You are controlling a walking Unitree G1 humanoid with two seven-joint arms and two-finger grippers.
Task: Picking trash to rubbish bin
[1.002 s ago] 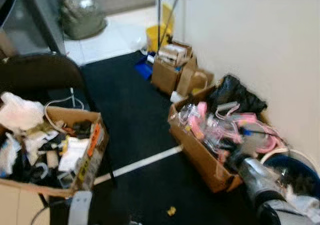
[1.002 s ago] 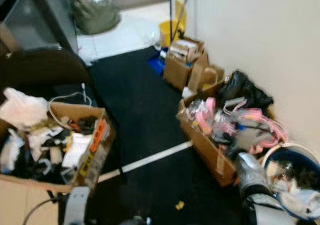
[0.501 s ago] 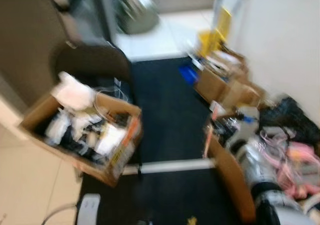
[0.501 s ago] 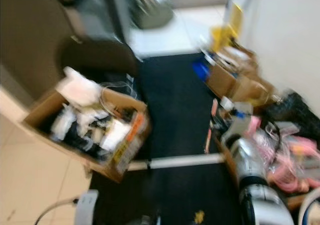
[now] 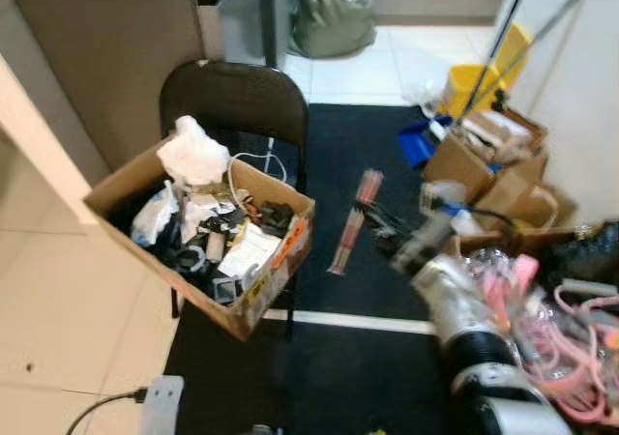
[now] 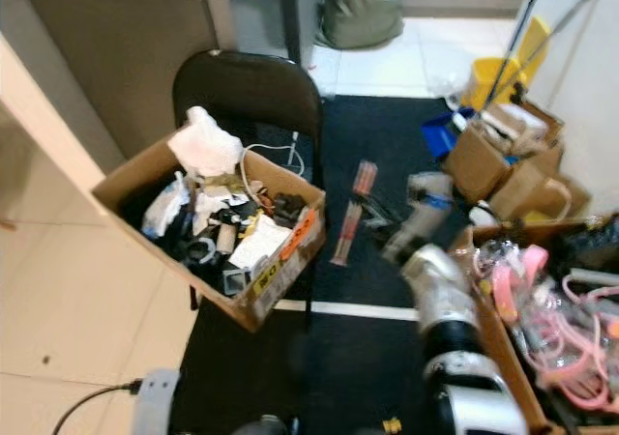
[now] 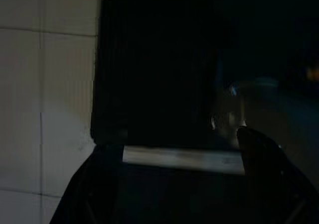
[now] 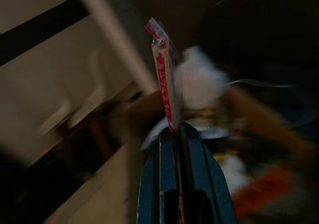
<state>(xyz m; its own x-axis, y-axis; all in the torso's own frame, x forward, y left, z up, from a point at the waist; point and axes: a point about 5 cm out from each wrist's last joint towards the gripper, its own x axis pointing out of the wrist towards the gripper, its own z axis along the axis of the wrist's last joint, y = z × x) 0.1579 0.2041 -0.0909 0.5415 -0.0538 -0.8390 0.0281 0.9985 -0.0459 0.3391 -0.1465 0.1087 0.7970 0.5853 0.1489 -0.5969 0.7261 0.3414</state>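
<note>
A long clear wrapper with red print (image 5: 351, 220) hangs in the air over the black mat, and my right gripper (image 5: 383, 236) is shut on it partway along. In the right wrist view the wrapper (image 8: 165, 78) sticks up from between the closed black fingertips (image 8: 168, 137), with an open cardboard box behind it. That box (image 5: 253, 305), full of mixed rubbish and a white bag, rests on a black folding chair (image 5: 234, 95) to the left of the gripper. My left arm (image 5: 159, 408) hangs low by the mat's edge.
A cardboard box of pink plastic items (image 5: 566, 343) stands at the right beside my arm. More cardboard boxes (image 5: 484, 162), a yellow mop bucket (image 5: 467, 79) and a green bag (image 5: 334, 14) lie farther back. A white stripe (image 5: 350, 321) crosses the black mat; a cable (image 5: 102, 408) hangs in front of the tiles.
The camera has swung left, so the whole scene shifted right. My right arm has risen from the box of pink items and now holds the wrapper out toward the chair.
</note>
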